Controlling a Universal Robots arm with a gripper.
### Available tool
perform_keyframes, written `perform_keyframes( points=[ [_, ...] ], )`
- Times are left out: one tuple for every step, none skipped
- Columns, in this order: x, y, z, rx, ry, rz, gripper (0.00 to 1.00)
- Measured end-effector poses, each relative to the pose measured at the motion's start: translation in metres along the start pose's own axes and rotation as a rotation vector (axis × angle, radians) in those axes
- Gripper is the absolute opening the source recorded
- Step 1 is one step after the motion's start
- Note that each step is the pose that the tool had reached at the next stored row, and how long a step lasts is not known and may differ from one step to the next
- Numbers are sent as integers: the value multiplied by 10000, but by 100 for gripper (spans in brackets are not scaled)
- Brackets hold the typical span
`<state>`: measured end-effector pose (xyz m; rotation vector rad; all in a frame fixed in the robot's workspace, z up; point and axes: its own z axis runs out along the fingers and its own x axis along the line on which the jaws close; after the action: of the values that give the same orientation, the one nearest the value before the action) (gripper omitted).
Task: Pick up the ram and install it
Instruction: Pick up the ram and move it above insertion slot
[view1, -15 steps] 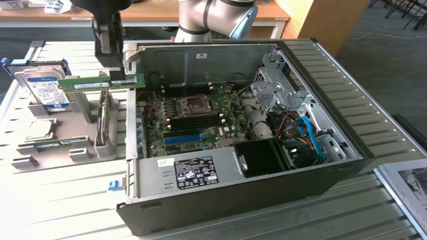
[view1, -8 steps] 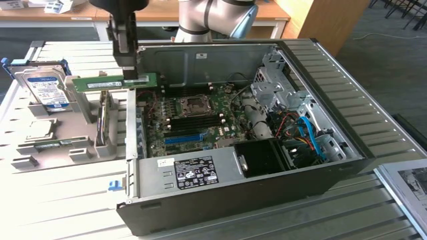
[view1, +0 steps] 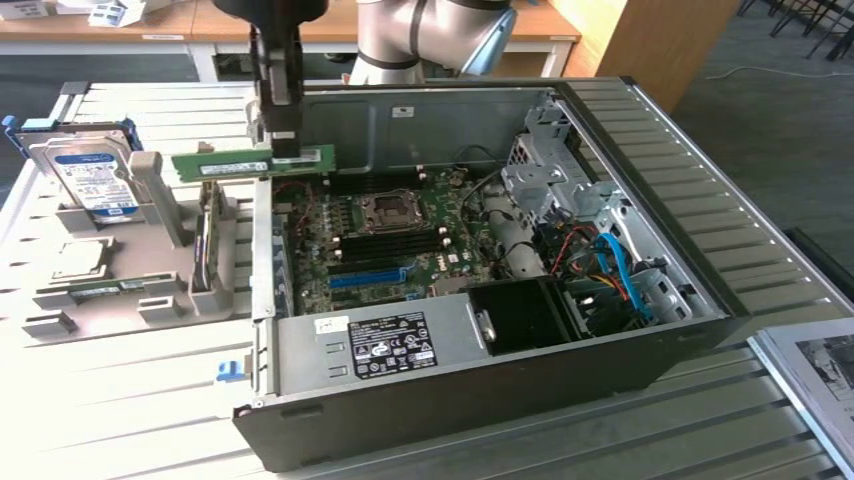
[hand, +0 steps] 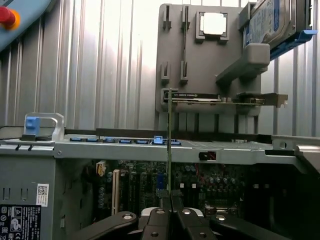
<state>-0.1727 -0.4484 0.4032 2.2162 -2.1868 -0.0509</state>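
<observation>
Exterior view: grips the ram (view1: 227, 163) by its upper edge in the clenched pincer (view1: 284, 148), holds it level and on edge over a wall of the open computer case (view1: 441, 115), beside the grey holder (view1: 100, 318), seemingly to leave the lower edge free for the motherboard (view1: 400, 250) slots.

The grey jointed arm (view1: 400, 40) is holding its black gripper (view1: 284, 148) vertically over the open black computer case's (view1: 467, 405) rim, clamping the thin green ram stick (view1: 227, 163).
</observation>
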Motion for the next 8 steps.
perform_keyframes(
  points=[
    [0, -24, -1, 0, -1, -2, 11],
    [0, -48, -2, -1, 0, -4, 11],
    [2, -148, -6, 0, 1, -15, 11],
    [4, -299, -13, 0, 2, -31, 11],
    [5, -380, -17, 0, 2, -39, 11],
    [5, -406, -17, 0, 2, -41, 11],
    [6, -432, -19, -1, 2, -43, 11],
    [6, -460, -19, 0, 1, -47, 11]
  ],
)
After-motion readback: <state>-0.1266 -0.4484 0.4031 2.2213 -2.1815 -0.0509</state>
